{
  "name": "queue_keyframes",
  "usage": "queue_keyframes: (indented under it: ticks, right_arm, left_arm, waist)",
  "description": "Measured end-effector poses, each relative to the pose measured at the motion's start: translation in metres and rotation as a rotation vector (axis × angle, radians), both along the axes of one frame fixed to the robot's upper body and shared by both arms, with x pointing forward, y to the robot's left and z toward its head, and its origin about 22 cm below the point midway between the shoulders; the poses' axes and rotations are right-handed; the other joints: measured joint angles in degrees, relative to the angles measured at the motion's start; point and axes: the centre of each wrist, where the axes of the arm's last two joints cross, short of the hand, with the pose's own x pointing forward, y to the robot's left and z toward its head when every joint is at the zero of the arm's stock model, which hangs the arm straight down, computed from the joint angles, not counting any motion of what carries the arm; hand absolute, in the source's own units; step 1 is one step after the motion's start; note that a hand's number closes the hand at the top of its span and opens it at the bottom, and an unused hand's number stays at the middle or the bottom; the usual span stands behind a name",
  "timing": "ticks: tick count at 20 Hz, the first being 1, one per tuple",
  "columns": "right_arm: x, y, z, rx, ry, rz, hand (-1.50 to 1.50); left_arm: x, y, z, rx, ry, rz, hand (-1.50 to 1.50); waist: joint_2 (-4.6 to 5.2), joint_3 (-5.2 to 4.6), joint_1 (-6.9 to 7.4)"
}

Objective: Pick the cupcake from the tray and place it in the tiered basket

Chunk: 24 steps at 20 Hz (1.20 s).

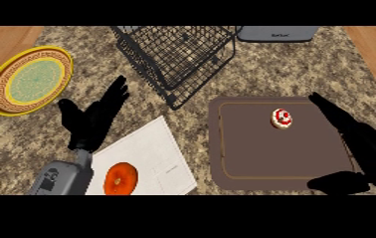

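We find the cupcake (282,118) on the tray (249,167), in the tray's upper middle part. It sits upright, with white frosting and red marks on top. The tray is brown and rectangular with rounded corners, and it lies flat on the table (294,77) at the right of the view.

We locate the right hand (354,138) over the tray's right edge. Its fingers run straight, pointing up and to the left. Their tips are near the cupcake, to its upper right, and apart from it. The thumb lies apart from the fingers, near the tray's lower right corner. The hand is spread and grips nothing.

We locate the left hand (92,118) at the left of the view, over the table between the plate (33,80) and the board (158,150). Its fingers are straight and point upward, with the thumb apart to the left. It grips nothing. Its grey forearm (62,178) enters from the lower edge.

The basket (180,58) is black wire mesh. It stands at the top centre, above and to the left of the tray, well apart from the cupcake. The plate, yellow with a green centre, lies at the left edge. The white board lies between the left hand and the tray and carries an orange donut (121,178). A grey appliance (277,34) stands at the top edge, right of the basket.
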Motion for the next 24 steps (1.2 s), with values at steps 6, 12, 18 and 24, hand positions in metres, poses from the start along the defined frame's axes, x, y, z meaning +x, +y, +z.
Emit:
queue_keyframes:
  ticks: [6, 12, 18, 24]
  right_arm:
    - [0.008, -0.009, -0.017, -0.016, -0.02, -0.043, -1.5]
    - [0.018, -0.019, -0.036, -0.009, -0.045, -0.07, -1.5]
    - [0.03, -0.011, -0.044, 0.005, -0.052, -0.083, -1.5]
    - [0.038, -0.004, -0.055, 0.025, -0.045, -0.09, -1.5]
  left_arm:
    - [0.005, -0.004, 0.0, 0.002, -0.004, -0.001, 0.0]
    - [0.007, -0.008, -0.001, -0.006, -0.002, 0.001, 0.0]
    - [0.001, 0.001, -0.003, -0.003, -0.005, -0.002, 0.0]
    - [0.001, 0.001, 0.001, 0.004, 0.0, -0.002, 0.0]
  waist:
    - [0.01, 0.02, -0.02]
    - [0.02, 0.03, 0.01]
    - [0.01, 0.01, 0.08]
    - [0.01, 0.01, 0.06]
